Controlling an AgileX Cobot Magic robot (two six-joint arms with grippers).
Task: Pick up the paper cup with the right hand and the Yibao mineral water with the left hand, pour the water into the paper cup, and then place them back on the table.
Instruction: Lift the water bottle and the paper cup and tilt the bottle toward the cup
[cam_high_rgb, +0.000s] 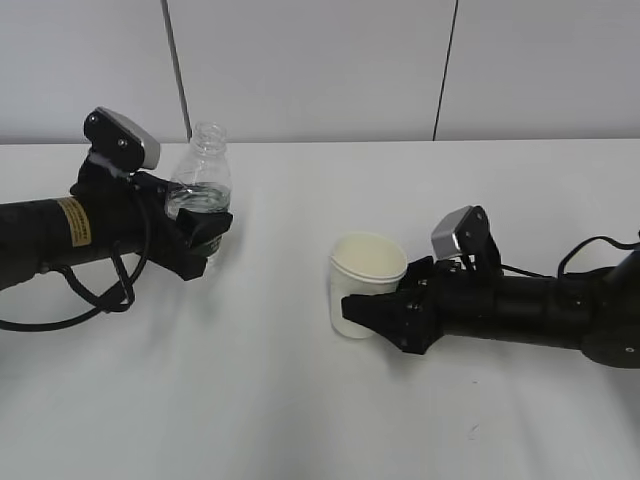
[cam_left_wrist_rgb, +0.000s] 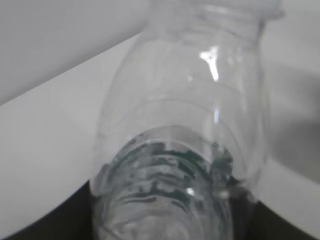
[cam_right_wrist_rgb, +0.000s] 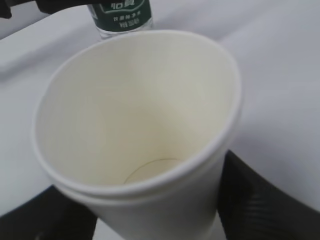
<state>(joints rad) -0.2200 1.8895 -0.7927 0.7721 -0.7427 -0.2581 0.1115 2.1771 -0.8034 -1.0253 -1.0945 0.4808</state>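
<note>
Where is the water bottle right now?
In the exterior view the Yibao mineral water stands upright on the left, held in the left end effector, well apart from the paper cup near the middle.

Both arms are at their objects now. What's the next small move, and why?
Probably lift both and bring them together. The left gripper grips the bottle, the right gripper holds the cup, yet they sit far apart on the table, and the cup looks empty.
</note>
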